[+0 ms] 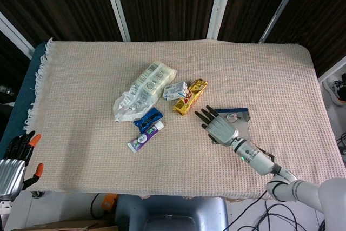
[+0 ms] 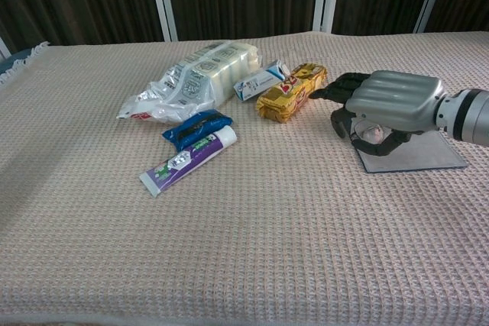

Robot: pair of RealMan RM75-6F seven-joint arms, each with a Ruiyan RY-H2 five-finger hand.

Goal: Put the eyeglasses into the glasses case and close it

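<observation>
The glasses case (image 1: 241,122) (image 2: 419,153) lies open on the right side of the table, a flat grey tray with a blue edge. The eyeglasses (image 2: 372,133) sit at its left end, and only one lens shows, under my right hand (image 1: 219,126) (image 2: 388,102). That hand hovers low over the case's left end, palm down, with its fingers (image 2: 330,91) stretched out to the left and its thumb curled beneath by the lens. I cannot tell whether it touches the glasses. My left hand (image 1: 13,162) hangs off the table's near left corner with nothing in it.
Left of the case lie a yellow snack pack (image 1: 190,96) (image 2: 293,91), a small white-and-blue carton (image 2: 262,81), a clear plastic bag of goods (image 2: 191,80), a blue packet (image 2: 197,127) and a purple tube (image 2: 186,159). A beige woven cloth (image 2: 229,250) covers the table.
</observation>
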